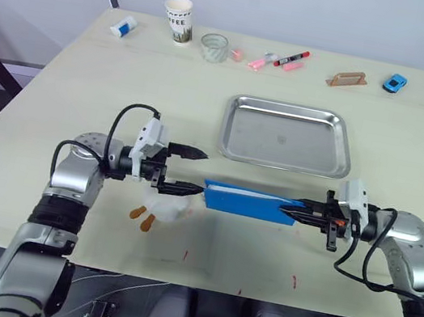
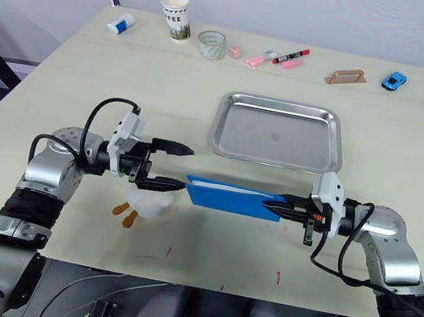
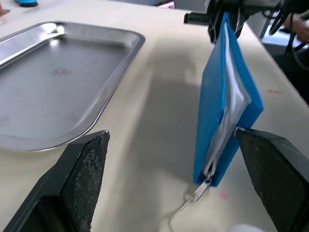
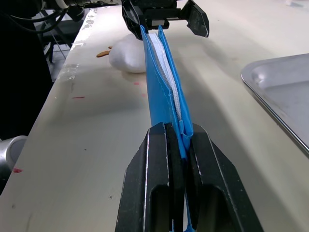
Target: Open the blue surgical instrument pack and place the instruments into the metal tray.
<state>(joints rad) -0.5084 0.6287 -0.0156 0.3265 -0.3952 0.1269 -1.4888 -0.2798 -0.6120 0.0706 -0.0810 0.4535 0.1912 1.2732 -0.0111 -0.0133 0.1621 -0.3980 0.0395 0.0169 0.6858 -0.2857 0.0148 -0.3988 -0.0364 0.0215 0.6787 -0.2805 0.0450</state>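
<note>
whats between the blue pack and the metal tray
Nothing: only bare table lies between the blue pack and the metal tray, seen in both eye views.

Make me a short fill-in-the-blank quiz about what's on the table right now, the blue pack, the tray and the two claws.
1. The right claw is shut on one end of the blue surgical instrument pack, which stands on its ____.
2. The metal tray holds ____ instruments.
3. The left claw is ____, with one finger at the pack's other end.
4. The white plush toy lies beneath the ____ claw.

Missing words: edge; no; open; left
</note>
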